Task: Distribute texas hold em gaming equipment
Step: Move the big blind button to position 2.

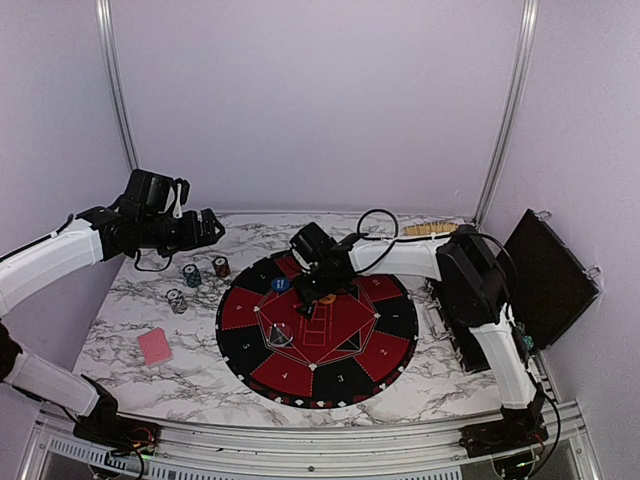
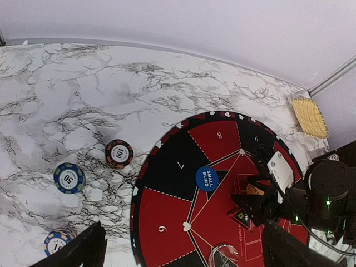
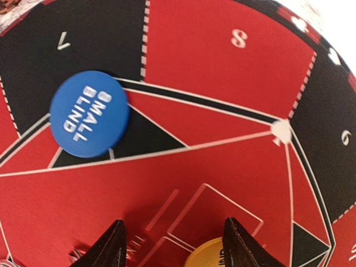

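**Asker:** Chips first: where do they sit?

**Me:** Three stacks stand on the marble table [image 1: 420, 395], left of the mat. They are a red-brown stack [image 2: 119, 153], a blue-green stack [image 2: 69, 178] and a blue-white stack [image 2: 57, 242], each apart from the others. A pink-backed card [image 1: 155, 346] lies face down nearer my bases, well apart from them.

**Asker:** And the buttons?

**Me:** All three lie on the round black-and-red mat [image 1: 340, 380]. The blue button [image 3: 89, 114], lettered SMALL BLIND, sits by the wedge numbered 7. The yellow button [image 3: 207, 256] lies flat between the fingers [image 3: 111, 250] of my right pincer [image 3: 172, 245], just beside one of them. I cannot tell whether they touch. The clear button [image 1: 281, 335] lies toward the mat's middle.

**Asker:** Your pincers?

**Me:** The right one hangs low over the mat, jaws apart, gripping nothing. My left pincer [image 1: 205, 228] hovers over the table's far left corner, spread wide and empty.

**Asker:** Anything in the way?

**Me:** My right arm [image 1: 410, 255] reaches across the mat's far edge and hides part of it. A black case [image 1: 550, 275] stands tilted at the right edge. A tan woven piece [image 2: 310, 117] lies by the far wall.
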Tool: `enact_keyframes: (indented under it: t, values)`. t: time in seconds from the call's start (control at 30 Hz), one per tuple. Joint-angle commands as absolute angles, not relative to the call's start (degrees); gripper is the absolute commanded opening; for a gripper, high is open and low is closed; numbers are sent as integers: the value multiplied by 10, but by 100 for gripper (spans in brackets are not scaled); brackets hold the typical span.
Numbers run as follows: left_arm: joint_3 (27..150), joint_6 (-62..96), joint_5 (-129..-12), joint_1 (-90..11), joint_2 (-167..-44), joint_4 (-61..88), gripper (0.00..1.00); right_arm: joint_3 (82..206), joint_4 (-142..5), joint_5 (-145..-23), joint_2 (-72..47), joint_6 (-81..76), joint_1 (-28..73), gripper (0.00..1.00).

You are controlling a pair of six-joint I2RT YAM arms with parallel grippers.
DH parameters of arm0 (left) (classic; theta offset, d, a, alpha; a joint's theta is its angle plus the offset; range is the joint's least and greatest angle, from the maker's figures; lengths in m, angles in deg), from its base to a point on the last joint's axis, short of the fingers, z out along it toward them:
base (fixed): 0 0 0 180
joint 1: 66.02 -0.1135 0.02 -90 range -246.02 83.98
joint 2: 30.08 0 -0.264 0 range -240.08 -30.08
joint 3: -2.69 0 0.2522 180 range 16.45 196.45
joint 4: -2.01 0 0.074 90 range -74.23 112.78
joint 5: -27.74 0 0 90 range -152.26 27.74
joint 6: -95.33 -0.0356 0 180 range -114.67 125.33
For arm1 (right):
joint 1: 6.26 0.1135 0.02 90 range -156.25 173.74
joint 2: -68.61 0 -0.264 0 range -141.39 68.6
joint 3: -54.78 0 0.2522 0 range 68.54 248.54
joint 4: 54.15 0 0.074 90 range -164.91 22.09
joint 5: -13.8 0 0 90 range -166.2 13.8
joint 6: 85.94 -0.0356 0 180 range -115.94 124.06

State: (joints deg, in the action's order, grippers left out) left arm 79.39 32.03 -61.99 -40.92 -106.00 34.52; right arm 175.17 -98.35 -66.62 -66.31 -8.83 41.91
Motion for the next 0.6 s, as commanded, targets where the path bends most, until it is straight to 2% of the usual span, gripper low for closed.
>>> enact_keyframes:
  t: [0.0,0.4,0.57]
  values:
    - [810,325,-639,-412,-1071,355,99,1718,-980,-656,-631,-101,403,58]
    - [811,330,-647,-413,-1077,349,99,1637,-964,-641,-591,-119,395,58]
    - [813,332,-648,-412,-1079,348,99,1598,-953,-641,-568,-125,395,55]
